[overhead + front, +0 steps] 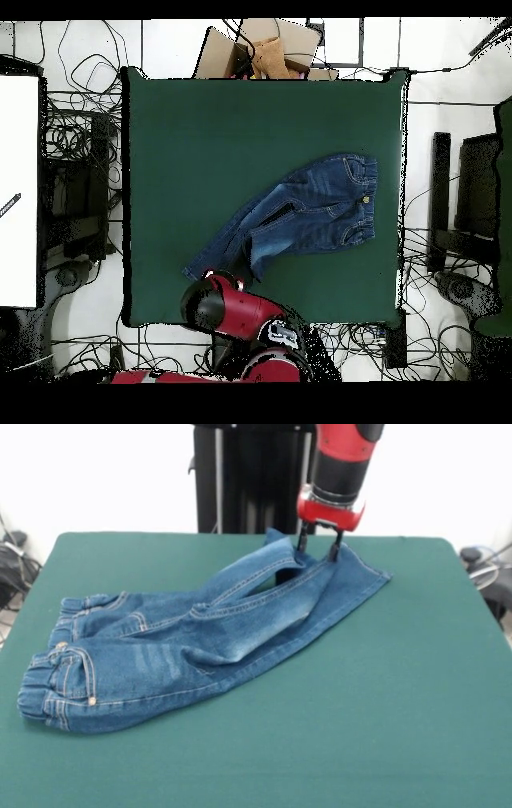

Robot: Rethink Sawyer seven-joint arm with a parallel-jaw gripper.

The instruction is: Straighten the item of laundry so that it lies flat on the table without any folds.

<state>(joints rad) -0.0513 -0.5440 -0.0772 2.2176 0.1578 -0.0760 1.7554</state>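
Observation:
The item of laundry (192,644) is a small pair of blue jeans lying slantwise on the table (384,688). Its gathered waistband is at the front left and its legs run toward the far right. One leg lies folded partly over the other. My gripper (319,548) comes down at the leg ends, open, with its two dark fingertips (302,544) touching the denim near the hems. In the overhead view the jeans (300,212) lie right of the table's (200,130) middle, and the red arm (215,302) hides the gripper.
The green cloth reaches beyond the jeans on every side. Off the table, a cardboard box (262,50) lies past one edge, a white board (18,190) stands at the left, and cables (75,130) trail over the floor around it.

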